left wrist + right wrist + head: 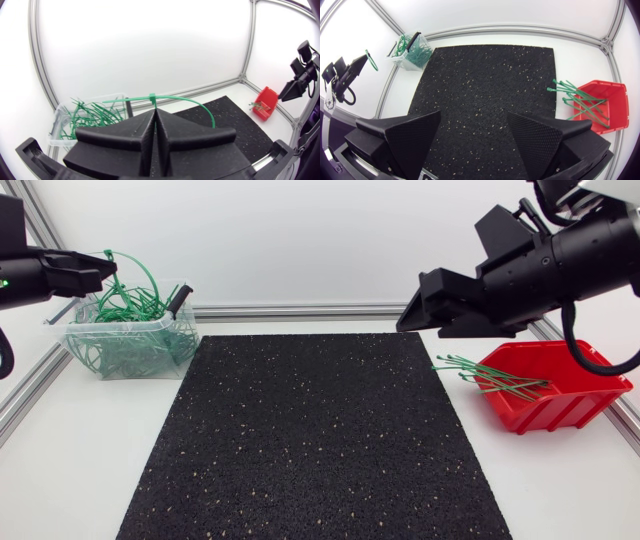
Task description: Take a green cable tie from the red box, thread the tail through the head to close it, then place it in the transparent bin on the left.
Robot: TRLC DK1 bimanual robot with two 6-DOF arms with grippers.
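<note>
Cable tie: looped, pinched in left gripper, raised beside transparent bin.
Right gripper: raised far from bin, fingers spread.

No legible text or labels

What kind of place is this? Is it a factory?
Probably a robot lab workbench: a left gripper pinching a green cable tie, a right gripper, a black mat, a red box of ties and a transparent bin.
</note>
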